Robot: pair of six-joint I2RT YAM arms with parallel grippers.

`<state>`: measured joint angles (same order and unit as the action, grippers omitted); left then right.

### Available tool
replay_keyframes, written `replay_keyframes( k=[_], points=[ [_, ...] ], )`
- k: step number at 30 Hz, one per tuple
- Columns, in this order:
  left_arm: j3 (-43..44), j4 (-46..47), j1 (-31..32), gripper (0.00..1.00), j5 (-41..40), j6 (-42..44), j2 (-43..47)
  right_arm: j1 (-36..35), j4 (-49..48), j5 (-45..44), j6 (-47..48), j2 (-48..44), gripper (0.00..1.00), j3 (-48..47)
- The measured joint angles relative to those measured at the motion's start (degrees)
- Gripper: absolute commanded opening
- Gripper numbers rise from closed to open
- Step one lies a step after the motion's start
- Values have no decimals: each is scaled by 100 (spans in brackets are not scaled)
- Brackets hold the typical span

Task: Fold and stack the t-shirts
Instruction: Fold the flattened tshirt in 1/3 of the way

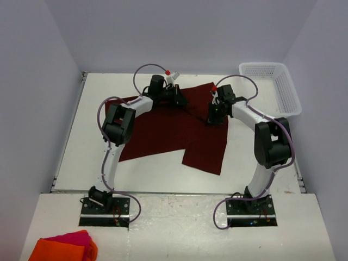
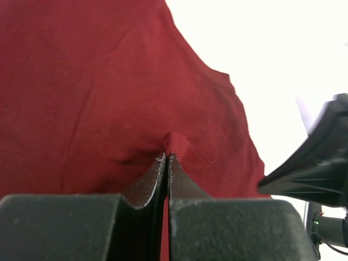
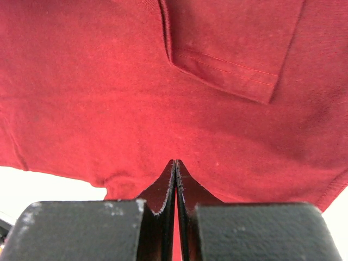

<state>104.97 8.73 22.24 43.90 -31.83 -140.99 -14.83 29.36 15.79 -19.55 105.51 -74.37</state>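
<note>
White table (image 1: pixel 87 163) boxed in by pale lilac walls, and we see both arm bases bolted to a scuffed white ledge (image 1: pixel 179 228) at the near edge. The only t-shirt (image 1: pixel 163 133) we see is dark maroon. It lies spread over the far middle of the table, not flat: one panel hangs toward the near right and the far edge is rumpled.

The left gripper (image 1: pixel 178 98) sits just in from the shirt's far edge, a little right of centre. In the left wrist view its jaws are closed, the left gripper (image 2: pixel 167 157) pinching up a small nub of the t-shirt (image 2: pixel 81 81) right at the tips. A blurred black machine part (image 2: pixel 310 168) juts in at right over bare table.

The right gripper (image 1: pixel 213 117) is on the shirt's far right area, near the left one but apart from it. In its wrist view the right gripper (image 3: pixel 175 162) is clamped tight too. The tips are over the t-shirt (image 3: pixel 109 81) and cloth bunches just beside them. We read that as a grip on the cloth. A hemmed flap (image 3: pixel 234 49) with visible stitching lies folded over further up.

A white mesh basket (image 1: pixel 272 87) stands at the far right corner, clear of the shirt. Orange and pink cloths (image 1: pixel 65 247) lie on the ledge's near left corner, well apart from the shirt.
</note>
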Motion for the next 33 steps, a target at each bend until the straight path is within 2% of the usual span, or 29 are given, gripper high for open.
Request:
replay_keyframes(
  k=[1, 4, 6, 7, 8, 9, 10, 11, 12, 15, 17, 18, 21, 22, 23, 24, 28, 33],
  points=[
    [-55, 37, 11, 0, 4, 4, 76, -15, -2, 11, 0, 11, 0, 0],
    [-275, 188, 50, 10, 37, 9, 304, -24, 0, 20, 4, 13, 0, 0],
    [-636, 291, 85, 28, 39, 2, 531, -24, -4, 20, 7, 13, 0, 0],
    [-966, 413, 111, 27, 24, -22, 710, -24, 4, 17, 9, 13, 0, 0],
    [-1427, 487, 140, 34, -22, -50, 964, -24, 0, 17, 13, 13, 0, 0],
    [-1939, 671, 177, 55, -103, -79, 1228, -24, 9, 15, 20, 13, 0, 0],
    [-2531, 813, 216, 69, -201, -111, 1550, -24, 13, 15, 26, 13, 0, 0],
    [-3143, 892, 269, 98, -308, -199, 1897, -24, 15, 13, 28, 13, 0, 0],
    [-3613, 929, 323, 100, -402, -232, 2190, -24, 20, 13, 31, 13, 0, 0],
    [-4964, 1071, 555, 98, -1023, -356, 3191, -24, 9, 24, 24, 13, 0, 0],
    [-5447, 1019, 691, 93, -1416, -348, 3816, -24, 13, 28, 7, 15, 0, -35],
    [-5528, 890, 758, 90, -1676, -343, 4116, -24, 22, 31, -9, 20, 0, -70],
    [-5189, 514, 850, 68, -2269, -264, 4588, -24, 142, -42, -90, 116, 0, -393],
    [-4918, 308, 850, 27, -2463, -186, 4601, -22, 190, -94, -96, 188, 0, -562],
    [-4647, 57, 844, 6, -2627, -133, 4590, -22, 282, -199, -98, 262, 0, -750],
    [-4354, -232, 831, 0, -2809, -31, 4570, -22, 337, -363, -92, 352, 0, -949],
    [-3578, -1189, 693, 0, -3355, 251, 4524, 35, 507, -1023, -59, 555, 0, -1394],
    [-3552, -2050, -101, 0, -3775, 258, 4463, 157, 367, -848, -90, 367, 0, -970]
  ],
)
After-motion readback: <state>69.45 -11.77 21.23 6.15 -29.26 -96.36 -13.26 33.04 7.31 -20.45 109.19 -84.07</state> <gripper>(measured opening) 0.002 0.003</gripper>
